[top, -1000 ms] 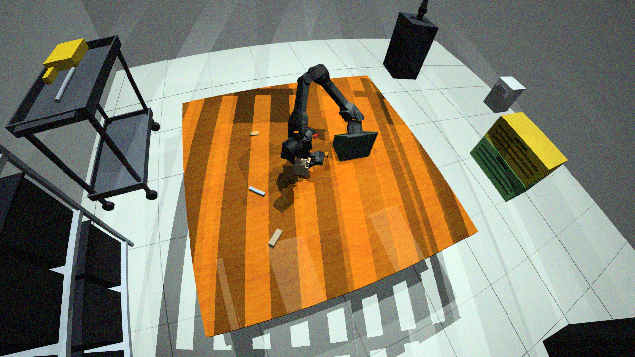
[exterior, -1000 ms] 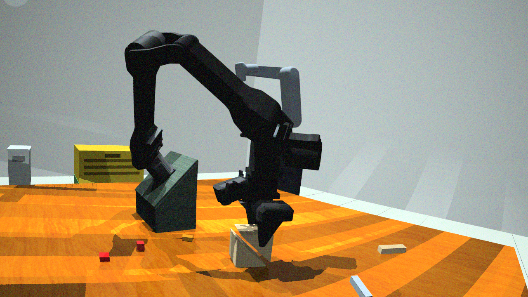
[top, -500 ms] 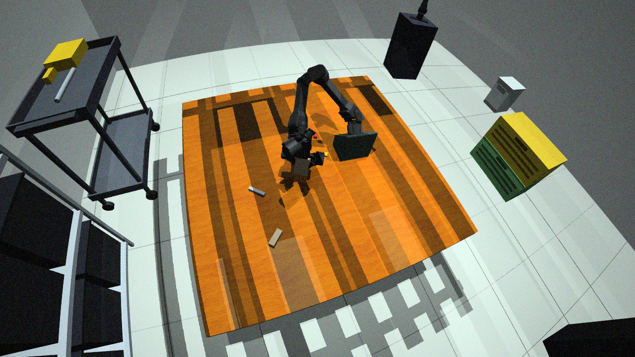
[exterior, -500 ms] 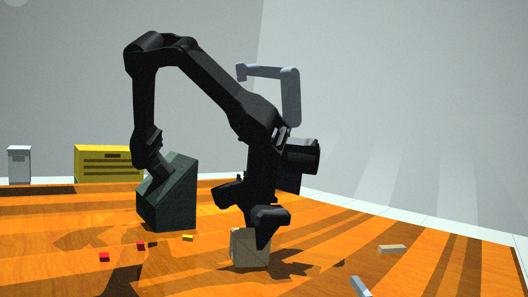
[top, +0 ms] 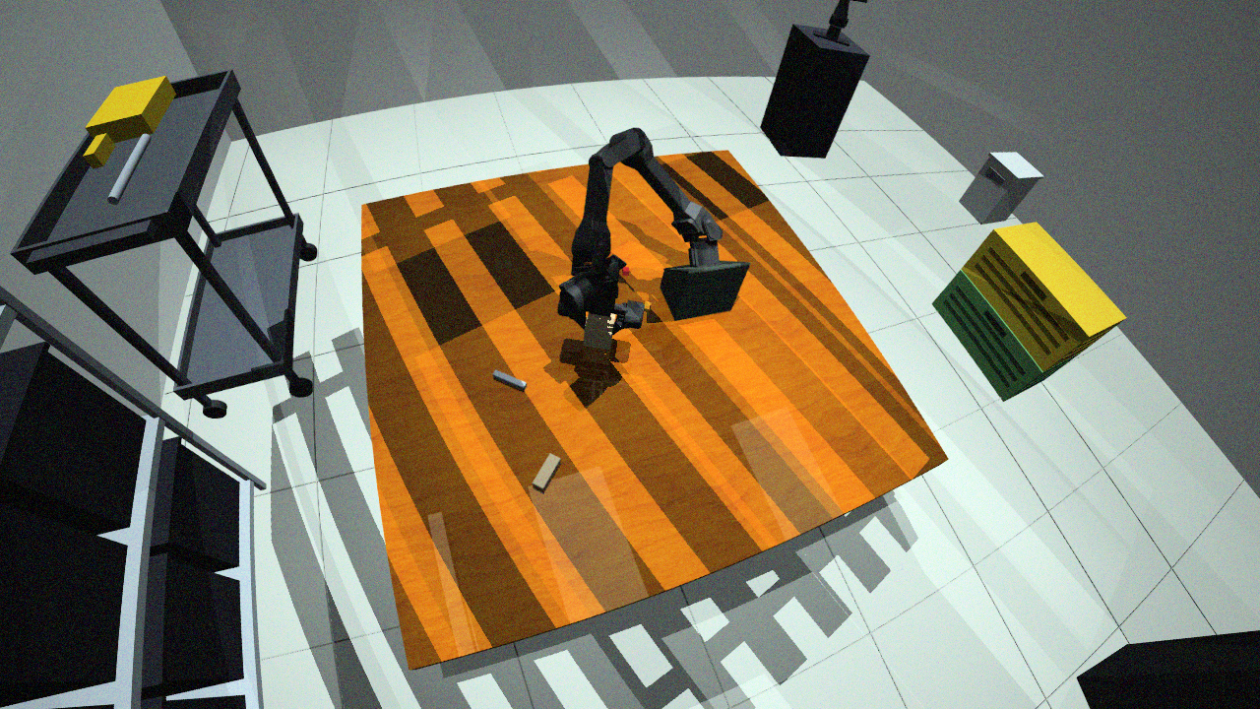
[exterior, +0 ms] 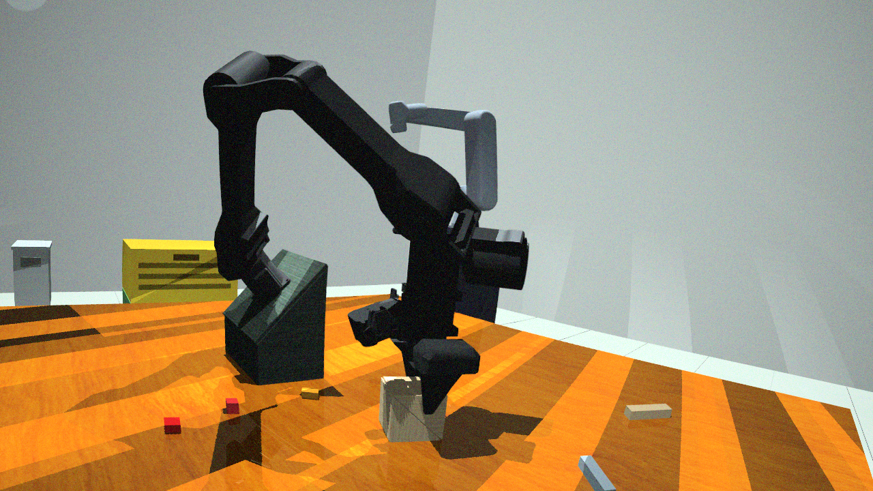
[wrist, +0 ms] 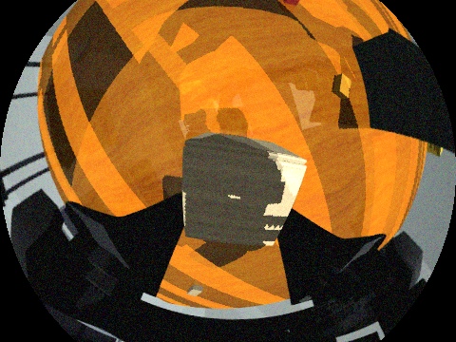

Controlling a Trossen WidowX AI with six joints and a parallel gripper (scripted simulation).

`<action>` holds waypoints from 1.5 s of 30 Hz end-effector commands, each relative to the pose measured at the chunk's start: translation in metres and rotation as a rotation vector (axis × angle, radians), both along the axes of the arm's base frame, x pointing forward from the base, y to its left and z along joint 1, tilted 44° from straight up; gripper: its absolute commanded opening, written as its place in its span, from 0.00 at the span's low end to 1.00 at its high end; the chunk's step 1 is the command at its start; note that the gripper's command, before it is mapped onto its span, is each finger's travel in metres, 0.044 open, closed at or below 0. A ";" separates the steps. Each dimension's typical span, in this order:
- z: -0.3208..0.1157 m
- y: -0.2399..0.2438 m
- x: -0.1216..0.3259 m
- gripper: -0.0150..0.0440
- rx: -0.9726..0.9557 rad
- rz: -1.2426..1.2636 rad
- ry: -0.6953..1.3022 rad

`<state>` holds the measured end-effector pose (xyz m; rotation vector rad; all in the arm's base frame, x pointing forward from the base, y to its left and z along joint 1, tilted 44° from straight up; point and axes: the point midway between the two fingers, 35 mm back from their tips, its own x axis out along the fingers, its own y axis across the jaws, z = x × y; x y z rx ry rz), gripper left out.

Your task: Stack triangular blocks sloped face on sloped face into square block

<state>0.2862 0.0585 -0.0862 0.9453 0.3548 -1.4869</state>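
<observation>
The upper triangular block [top: 599, 330] [exterior: 411, 395] [wrist: 228, 187] is pale wood with a flat, level-looking top. My gripper [top: 597, 349] [exterior: 422, 404] [wrist: 235, 200] points down and is shut on it, one finger on each end. The lower triangular block [exterior: 396, 422] [wrist: 223, 138] stands on the table beneath it. The sloped faces appear to meet along a thin diagonal line in the exterior view, and the pair has a near-square outline. A thin edge of the lower block shows past the upper one in the wrist view. The near finger hides part of the pair's right side; exact seating is unclear.
The arm's dark green wedge base [top: 706, 290] [exterior: 290, 329] stands behind. Two red cubes [exterior: 172, 425] [exterior: 232, 405] and a small yellow block [exterior: 309, 393] [wrist: 344, 85] lie nearby. A blue-grey bar [top: 509, 379] [exterior: 595, 473] and a beige bar [top: 545, 472] [exterior: 648, 412] lie farther out.
</observation>
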 end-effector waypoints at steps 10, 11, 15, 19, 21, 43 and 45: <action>0.000 -0.002 0.000 0.25 -0.004 0.005 0.000; 0.000 -0.002 0.000 0.25 -0.004 0.005 0.000; -0.001 -0.001 0.000 0.25 0.000 0.000 0.000; -0.001 -0.001 0.000 0.25 0.000 0.000 0.000; -0.001 -0.002 0.000 0.25 -0.001 0.002 0.001; -0.001 -0.001 0.000 1.00 0.001 0.000 0.000; -0.001 -0.001 0.000 1.00 0.001 0.000 0.000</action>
